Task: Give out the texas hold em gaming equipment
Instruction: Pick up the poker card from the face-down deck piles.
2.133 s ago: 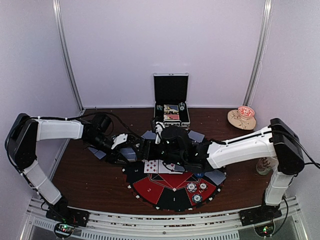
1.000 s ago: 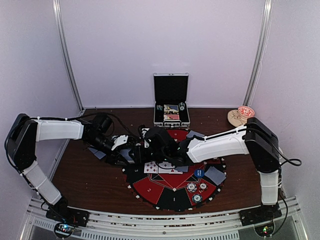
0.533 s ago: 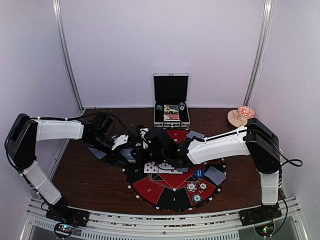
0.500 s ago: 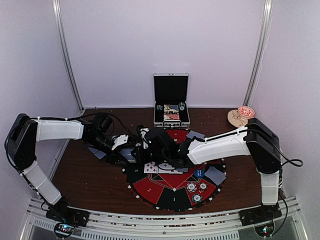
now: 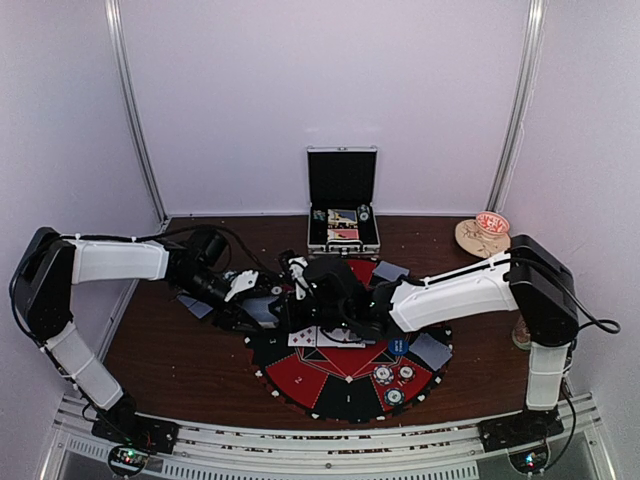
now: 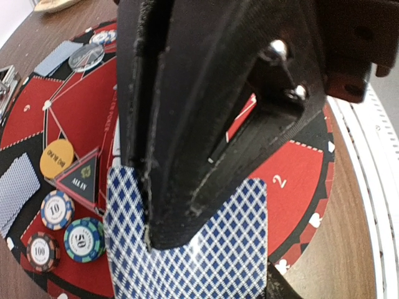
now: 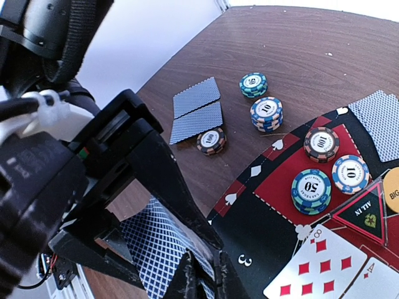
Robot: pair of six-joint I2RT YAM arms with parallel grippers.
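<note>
In the top view the two wrists sat close together over the rear left of the mat (image 5: 345,390). The black links there hid much of both sets of jaws, but a blue-backed card showed between the left gripper's.

The left gripper (image 6: 168,227) filled its own camera. Its jaws were partly open around a card (image 6: 206,261) with a blue-and-white diamond back, whose lower edge was cut off by the frame. Whether it was one card or several could not be told.

The right gripper (image 5: 288,303) was at the same spot. Its own view showed its dark jaws closed on a card with the same back.

The mat chips (image 7: 321,144), three piles marked 100, 50 and 10, stood on the mat's red field. Beside them were a dark "ALL IN" triangle (image 7: 365,215) and an orange disc (image 7: 391,190), which was cut by the right edge. The bench chips (image 7: 266,113), three more piles, stood on the bare bench (image 7: 299,43) off the mat. Two face-down cards (image 7: 196,112) lay just beside them. Face-up cards (image 7: 318,268) with red pips lay on the mat, partly cut off by the frame.

An open case (image 5: 343,215) sat at the bench's rear edge, and a dish (image 5: 483,237) sat near its rear right corner.
</note>
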